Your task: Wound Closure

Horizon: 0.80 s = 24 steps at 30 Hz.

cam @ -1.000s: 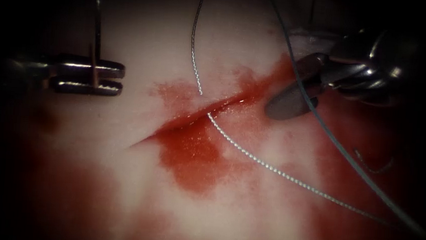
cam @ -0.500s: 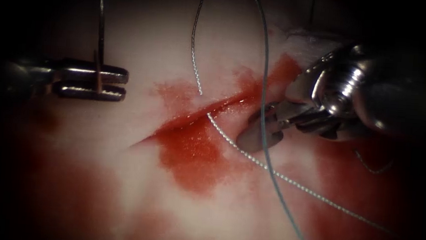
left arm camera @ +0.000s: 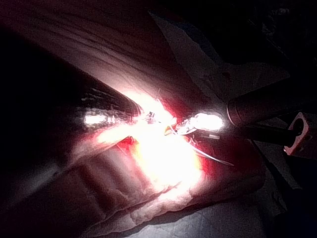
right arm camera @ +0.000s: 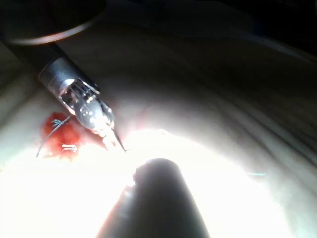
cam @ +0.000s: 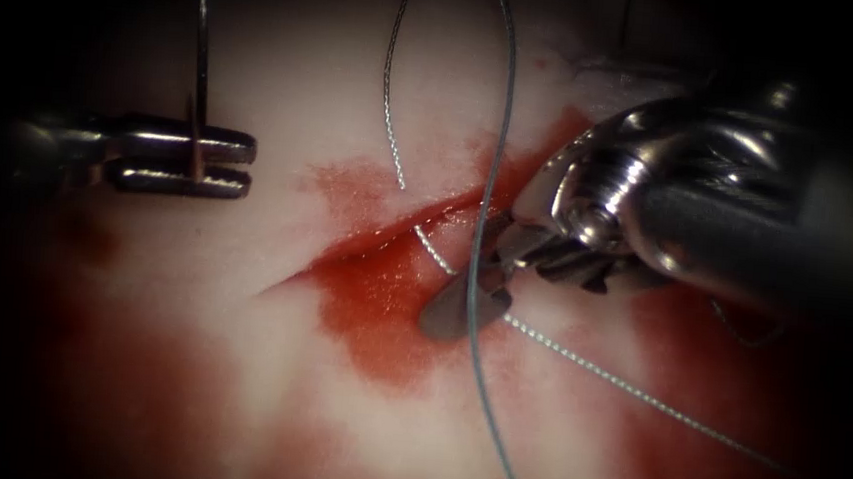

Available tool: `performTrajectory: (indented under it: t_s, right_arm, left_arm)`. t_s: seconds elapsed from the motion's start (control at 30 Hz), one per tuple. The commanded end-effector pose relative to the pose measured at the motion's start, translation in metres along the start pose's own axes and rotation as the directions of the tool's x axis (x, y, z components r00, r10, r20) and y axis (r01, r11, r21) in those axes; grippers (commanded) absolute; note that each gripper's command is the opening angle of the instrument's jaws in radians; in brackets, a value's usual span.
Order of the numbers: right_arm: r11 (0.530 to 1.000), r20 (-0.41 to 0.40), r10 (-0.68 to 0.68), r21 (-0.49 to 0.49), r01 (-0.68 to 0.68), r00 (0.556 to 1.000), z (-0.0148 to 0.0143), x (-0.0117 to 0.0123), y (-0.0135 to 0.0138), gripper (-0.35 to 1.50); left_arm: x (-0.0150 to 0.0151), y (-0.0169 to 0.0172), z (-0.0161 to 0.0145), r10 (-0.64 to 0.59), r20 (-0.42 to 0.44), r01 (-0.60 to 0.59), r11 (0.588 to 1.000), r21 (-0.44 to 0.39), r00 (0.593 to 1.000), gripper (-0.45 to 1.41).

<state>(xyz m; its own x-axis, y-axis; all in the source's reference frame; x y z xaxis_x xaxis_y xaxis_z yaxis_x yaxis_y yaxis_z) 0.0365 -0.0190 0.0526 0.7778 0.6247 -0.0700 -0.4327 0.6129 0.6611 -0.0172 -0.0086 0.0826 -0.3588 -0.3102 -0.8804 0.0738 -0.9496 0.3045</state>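
Endoscope view: right tool (cam: 479,283) is hovering at the right lip of the cut (cam: 387,237), over red fluid (cam: 381,317).
Right jaws: standing parted, gripping nothing; thread (cam: 500,124) is crossing them.
Left tool (cam: 183,159): jaws are clenching what looks like the needle (cam: 200,53), edge-on, well left of the cut, apparently out of the tissue (cam: 287,79); where along its curve is unclear.
Technique: probably closing on thread alone, tips staying off tissue.

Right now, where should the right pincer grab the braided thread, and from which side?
Probably the straight stretch of braided thread right of the cut, lying bare on the tissue: come from the right, jaws across it, clear of the smooth strand. Right pincer open, empty; left pincer holds the needle outside the tissue.
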Motion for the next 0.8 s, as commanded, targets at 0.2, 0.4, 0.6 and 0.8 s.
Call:
performTrajectory:
  t_s: [0.2,0.4,0.6,0.8]
  right_arm:
    - [1.000,-0.015,0.005,-0.018,-0.006,1.000,0.0007,0.0025,0.0003,0.37]
    - [1.000,0.003,-0.011,0.011,0.011,1.000,0.0010,0.0023,0.0007,-0.35]
    - [0.999,0.068,-0.005,0.036,0.003,0.998,-0.0014,0.0010,0.0007,-0.35]
    - [1.000,0.211,0.028,-0.005,-0.028,0.977,-0.0040,-0.0050,0.0009,-0.35]
  left_arm:
    - [0.0001,-0.0010,0.0005,0.003,-0.005,-0.003,1.000,0.001,1.000,-0.45]
    - [0.0001,-0.0010,0.0005,-0.001,-0.007,0.001,1.000,-0.001,1.000,-0.45]
    - [0.0000,-0.0010,0.0004,0.000,-0.007,0.000,1.000,-0.001,1.000,-0.45]
    - [0.0000,-0.0010,0.0003,0.000,-0.006,0.000,1.000,-0.001,1.000,-0.45]
